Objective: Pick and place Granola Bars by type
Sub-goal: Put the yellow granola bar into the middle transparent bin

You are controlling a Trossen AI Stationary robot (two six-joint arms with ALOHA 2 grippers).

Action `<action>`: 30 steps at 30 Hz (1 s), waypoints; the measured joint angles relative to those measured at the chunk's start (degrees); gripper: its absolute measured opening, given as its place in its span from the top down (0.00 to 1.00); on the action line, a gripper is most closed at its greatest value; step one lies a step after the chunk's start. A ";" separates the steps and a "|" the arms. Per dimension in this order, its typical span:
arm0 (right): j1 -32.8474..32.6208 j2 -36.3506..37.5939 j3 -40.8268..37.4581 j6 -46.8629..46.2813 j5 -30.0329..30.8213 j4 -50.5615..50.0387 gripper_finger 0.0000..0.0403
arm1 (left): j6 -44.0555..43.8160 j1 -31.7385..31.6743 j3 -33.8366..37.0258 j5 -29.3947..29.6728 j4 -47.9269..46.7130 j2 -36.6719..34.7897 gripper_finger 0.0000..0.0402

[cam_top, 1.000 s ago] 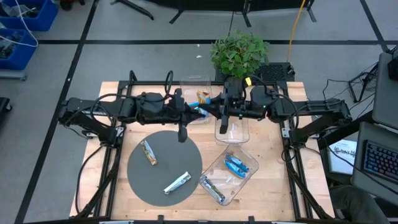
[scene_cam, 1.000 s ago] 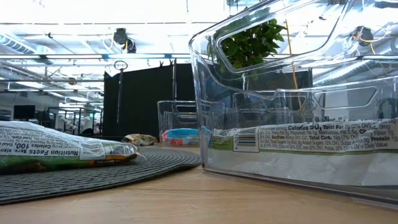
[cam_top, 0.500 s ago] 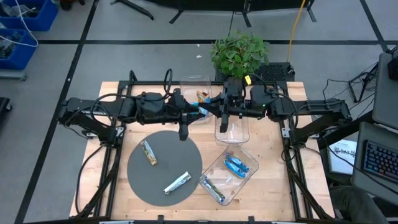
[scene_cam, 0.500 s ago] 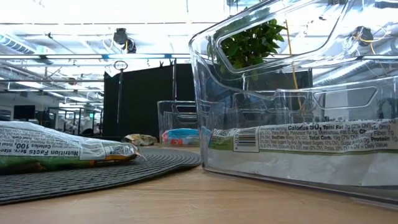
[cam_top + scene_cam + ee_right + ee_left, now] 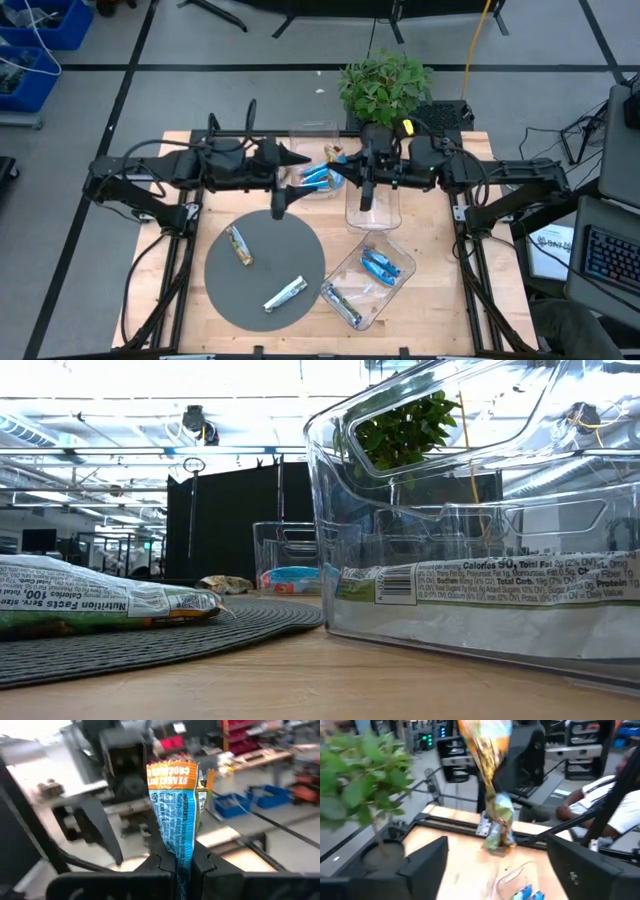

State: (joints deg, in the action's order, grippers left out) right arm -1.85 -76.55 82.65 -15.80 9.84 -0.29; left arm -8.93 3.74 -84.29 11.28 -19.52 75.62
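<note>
Your blue granola bar [image 5: 175,810] is off the table, just past the far edge of the round grey mat [image 5: 265,265], standing straight up out of the right gripper [image 5: 182,857]. That claw is clamped tight on the bar's middle, and the orange-topped end is free. Your left gripper [image 5: 500,862] faces it from the other side, fingers [image 5: 427,865] spread wide. The bar hangs in the gap between them and touches only the right gripper's fingers. On the mat itself lie a tan bar [image 5: 238,243] and a silvery bar [image 5: 284,293], well apart from both claws. From above, you can separate each claw's fingertips from the dark arm bodies. The left wrist view is smeared, so the wrapper print there is unreadable. The low view shows neither gripper, since a clear bin [image 5: 480,510] fills most of it
</note>
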 joint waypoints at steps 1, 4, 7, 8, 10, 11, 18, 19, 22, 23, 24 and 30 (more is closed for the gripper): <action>0.00 0.30 -0.02 -0.02 1.03 -1.76 1.00 | -0.02 -0.31 0.00 0.51 -1.25 -0.48 0.12; -0.02 0.82 0.18 -1.33 5.28 -7.78 1.00 | -0.23 -1.08 0.00 2.17 -5.38 -2.31 0.05; -0.02 0.98 2.02 -2.79 9.62 -19.29 1.00 | -0.63 -1.62 0.00 2.28 -8.57 -3.95 0.02; -0.02 0.68 2.77 -3.19 10.97 -22.29 1.00 | -0.63 -1.63 0.00 2.26 -9.68 -4.47 0.01; 0.42 0.25 4.11 -3.41 12.78 -27.79 1.00 | -0.62 -1.63 0.00 2.26 -10.83 -5.35 0.01; 0.74 0.00 4.43 -3.18 12.84 -29.93 1.00 | -0.62 -1.63 0.00 2.24 -11.57 -5.91 0.01; 2.34 -2.12 4.57 -0.20 13.32 -42.50 1.00 | -0.52 -1.63 0.00 2.29 -15.24 -8.36 0.01; 2.32 -2.61 4.57 0.76 14.07 -43.92 1.00 | -0.70 -1.63 0.00 2.34 -15.35 -8.46 0.01; 2.27 -4.45 4.57 4.13 14.25 -46.54 1.00 | -1.47 -1.63 0.00 2.68 -16.75 -9.02 0.01; 2.27 -5.07 4.57 5.16 14.27 -46.75 1.00 | -1.75 -1.63 0.00 2.74 -16.91 -9.06 0.01; 2.27 -5.57 4.57 6.48 14.27 -47.25 1.00 | -1.94 -1.63 -0.02 2.76 -17.36 -9.06 0.01; 2.28 -10.90 4.57 14.05 14.36 -51.08 1.00 | -3.67 -1.58 -0.02 2.72 -20.67 -9.05 0.01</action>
State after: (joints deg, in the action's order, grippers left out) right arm 0.44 -87.45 87.22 -1.75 24.20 -51.37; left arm -12.60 2.15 -84.31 14.00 -40.19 66.58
